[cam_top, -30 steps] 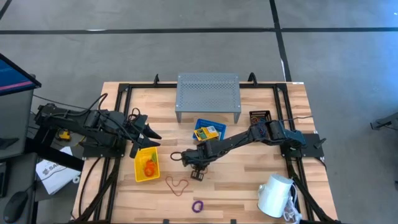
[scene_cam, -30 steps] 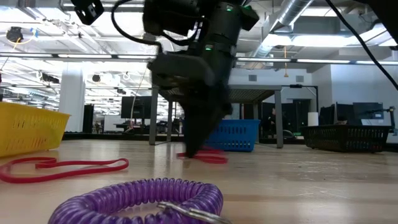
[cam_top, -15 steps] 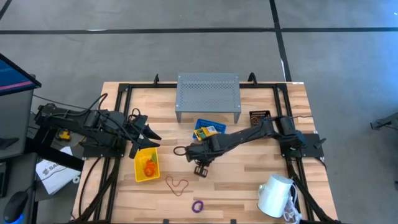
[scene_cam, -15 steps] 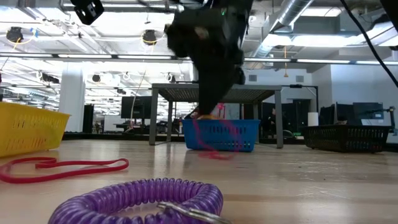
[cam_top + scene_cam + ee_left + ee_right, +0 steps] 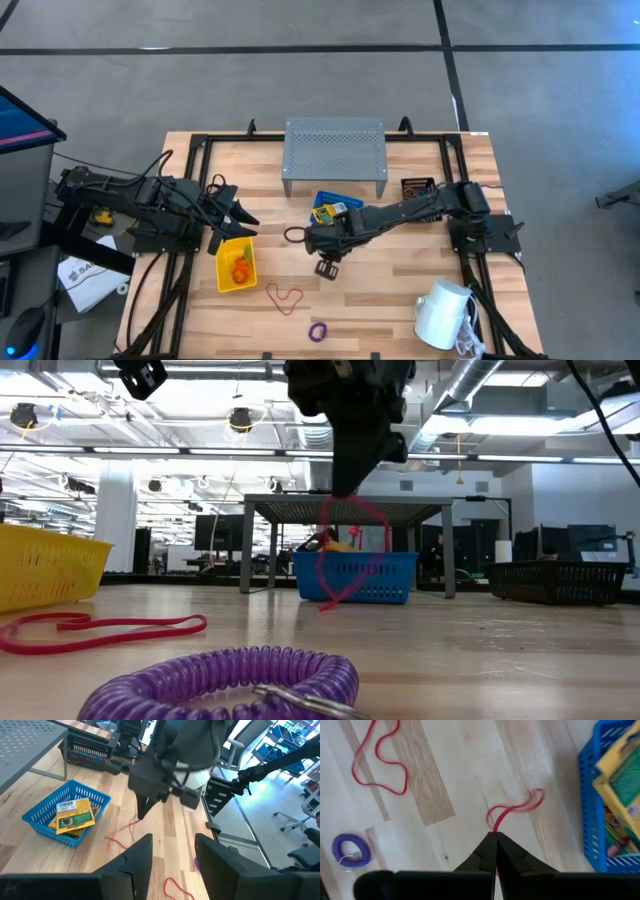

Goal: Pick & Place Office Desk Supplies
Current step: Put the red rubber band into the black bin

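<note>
My right gripper (image 5: 300, 238) hangs over the table's middle, beside the blue bin (image 5: 333, 210) of yellow packets, and is shut on a thin red loop (image 5: 352, 550). My left gripper (image 5: 240, 222) waits open and empty above the far end of the yellow bin (image 5: 236, 265), which holds orange loops. A second red loop (image 5: 285, 298) and a purple coiled loop (image 5: 318, 331) lie flat near the front edge. The black mesh bin (image 5: 418, 187) stands at the far right. My right gripper pinches one strand of the red loop at its upper end (image 5: 496, 826) between its two fingertips. The fingers come from above, pointing steeply down. The loop hangs slack below them. I cannot tell whether its lower end (image 5: 324, 606) touches the table.
A grey perforated riser (image 5: 334, 150) stands at the far middle, behind the blue bin. A white mug (image 5: 442, 313) sits at the near right corner. Bare wood lies between the blue bin and the loops near the front edge.
My right gripper has risen from the table, still shut on the red loop. The loop lay flat on the wood and now hangs below the fingertips in front of the blue bin.
</note>
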